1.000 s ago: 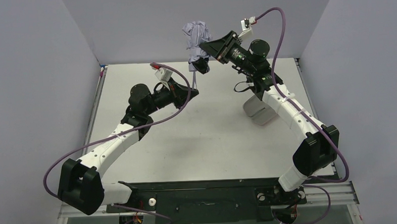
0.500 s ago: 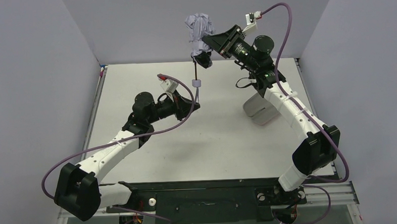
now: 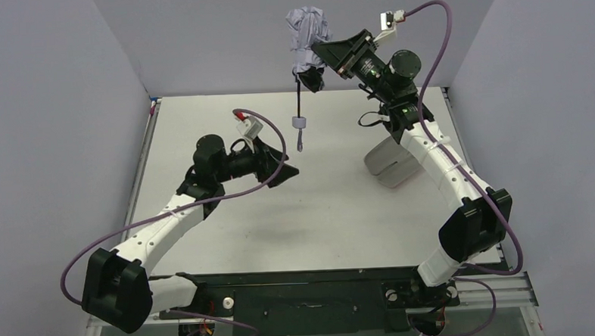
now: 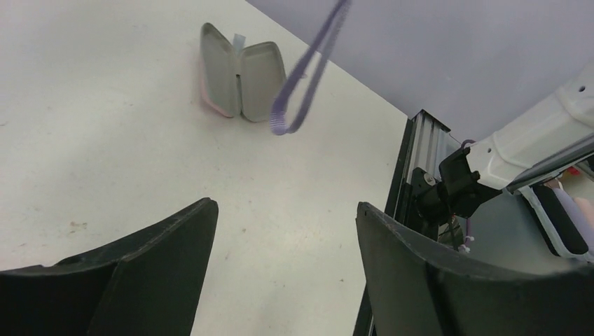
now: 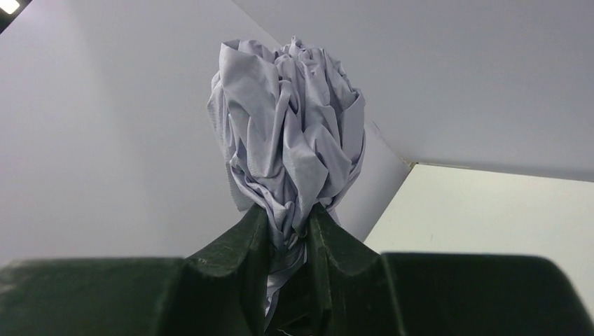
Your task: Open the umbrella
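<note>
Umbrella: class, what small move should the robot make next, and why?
Probably raise the open left gripper to grasp the hanging handle: the right gripper clamps the bunched umbrella canopy, the shaft is extended, and nothing holds its lower end.

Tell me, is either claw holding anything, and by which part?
The right gripper clamps the umbrella by its bunched lavender canopy; the shaft and handle hang free below. The left gripper is open and holds nothing.
</note>
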### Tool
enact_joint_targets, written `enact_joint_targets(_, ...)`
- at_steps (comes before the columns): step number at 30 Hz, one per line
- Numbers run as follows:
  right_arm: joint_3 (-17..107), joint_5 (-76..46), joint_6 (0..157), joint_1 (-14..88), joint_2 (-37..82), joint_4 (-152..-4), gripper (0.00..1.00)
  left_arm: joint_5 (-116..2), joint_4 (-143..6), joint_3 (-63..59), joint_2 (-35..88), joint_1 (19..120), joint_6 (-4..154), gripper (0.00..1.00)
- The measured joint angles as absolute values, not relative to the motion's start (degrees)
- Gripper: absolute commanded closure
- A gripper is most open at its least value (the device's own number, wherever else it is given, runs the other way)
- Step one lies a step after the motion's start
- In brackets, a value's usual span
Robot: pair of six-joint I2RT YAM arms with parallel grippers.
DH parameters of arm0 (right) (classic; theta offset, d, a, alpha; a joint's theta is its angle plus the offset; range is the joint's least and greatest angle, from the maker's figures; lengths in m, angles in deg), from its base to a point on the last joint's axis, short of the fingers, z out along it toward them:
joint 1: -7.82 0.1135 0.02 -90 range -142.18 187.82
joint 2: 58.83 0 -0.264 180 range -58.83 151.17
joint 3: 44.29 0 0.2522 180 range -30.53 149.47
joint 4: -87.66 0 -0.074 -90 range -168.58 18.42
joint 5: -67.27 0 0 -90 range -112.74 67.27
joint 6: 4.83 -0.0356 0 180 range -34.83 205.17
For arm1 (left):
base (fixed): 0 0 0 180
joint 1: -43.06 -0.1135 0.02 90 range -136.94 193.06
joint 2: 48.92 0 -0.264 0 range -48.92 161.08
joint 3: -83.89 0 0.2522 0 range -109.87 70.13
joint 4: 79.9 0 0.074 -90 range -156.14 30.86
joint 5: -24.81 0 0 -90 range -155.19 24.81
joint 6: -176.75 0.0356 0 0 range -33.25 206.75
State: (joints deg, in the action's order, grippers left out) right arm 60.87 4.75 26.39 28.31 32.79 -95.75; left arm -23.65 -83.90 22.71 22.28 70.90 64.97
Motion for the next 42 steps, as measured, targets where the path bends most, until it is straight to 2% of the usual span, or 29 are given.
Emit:
enact_joint_targets(8, 56.71, 7.48, 28.13, 27.74, 31.80, -99.27, 1.00, -21.18, -81.85, 12.77, 21.97, 60.71, 60.16, 0.22)
enact_joint_targets(14, 54.83, 8.71, 29.25, 28.66, 31.41, -99.64, 1.00, -21.51, -83.40, 3.76, 24.88, 61.04, 55.70, 0.22)
enact_joint_targets(20, 54.46, 8.90, 29.69, 29.69, 31.26, -100.27, 1.00, -23.17, -82.92, 1.82, 29.89, 63.27, 52.84, 0.22)
enact_joint_targets(24, 54.42, 9.32, 29.62, 30.19, 31.04, -101.32, 1.00, -24.05, -80.84, 1.07, 32.01, 65.91, 52.82, 0.28)
enact_joint_targets(32, 54.51, 9.95, 29.16, 30.41, 30.62, -103.26, 1.00, -24.29, -79.90, 0.22, 32.86, 69.74, 52.99, 0.57)
enact_joint_targets(36, 55.42, 10.08, 29.10, 30.26, 30.62, -103.24, 1.00, -24.02, -80.56, 1.27, 32.84, 71.47, 53.74, 0.61)
enact_joint_targets(42, 56.82, 8.33, 29.03, 29.60, 30.62, -103.33, 1.00, -23.57, -80.84, 4.07, 32.82, 73.26, 55.48, 0.61)
